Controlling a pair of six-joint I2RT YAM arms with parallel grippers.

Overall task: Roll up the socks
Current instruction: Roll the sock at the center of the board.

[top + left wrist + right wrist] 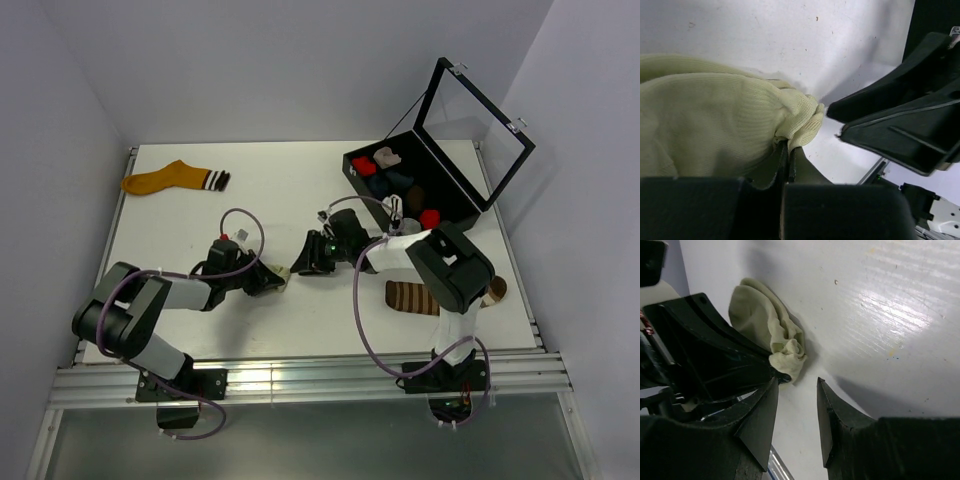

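**Top external: cream sock (279,272) pinched in left claw (265,278), mid-bench**

Left wrist view shows you the left claw clamped tight on a bunched corner of the cream sock. The rest of that sock lies puffed up on the white bench (300,190).

Right wrist view shows you the right claw (797,385) just beside the bunched end. Its tips stand apart with nothing between them. You cannot tell whether the nearer tip touches the fabric.

From above, the two claws face each other near the middle of the bench.

A brown striped sock (408,297) lies flat under the right arm, toward the front right. A mustard sock (165,180) with a striped cuff lies at the far left. A black case (352,166), lid raised, sits far right with bundled socks inside.
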